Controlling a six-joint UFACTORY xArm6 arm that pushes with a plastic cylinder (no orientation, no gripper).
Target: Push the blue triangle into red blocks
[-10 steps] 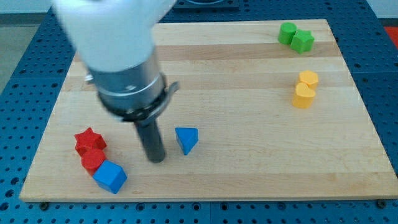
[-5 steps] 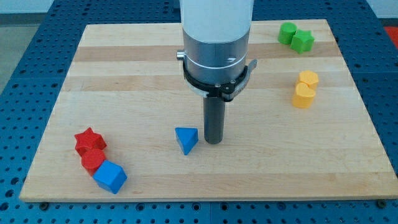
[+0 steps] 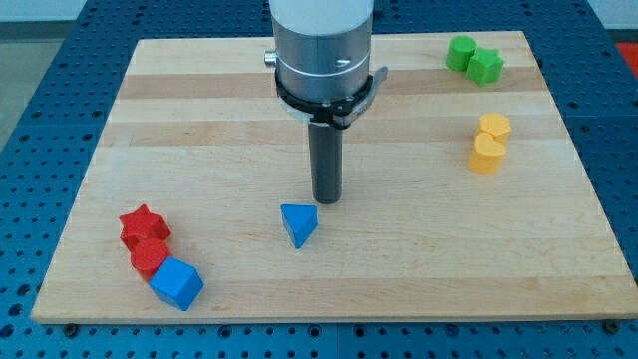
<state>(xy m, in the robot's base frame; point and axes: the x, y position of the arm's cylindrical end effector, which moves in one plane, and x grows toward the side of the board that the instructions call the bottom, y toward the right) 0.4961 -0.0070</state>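
The blue triangle [image 3: 299,223] lies on the wooden board [image 3: 399,259] below the middle. My tip [image 3: 326,200] stands just above and to the right of it, a small gap apart. A red star [image 3: 144,225] and a red rounded block [image 3: 149,255] sit together at the view's lower left, well to the left of the triangle. A blue cube [image 3: 177,283] touches the lower red block on its lower right.
Two green blocks [image 3: 474,59] sit at the view's top right. Two yellow blocks [image 3: 488,143] sit on the right side. The board's edge runs close below the blue cube.
My tip swung from the triangle's left side over to its right, then moved up and slightly left to its upper right. No block has moved.
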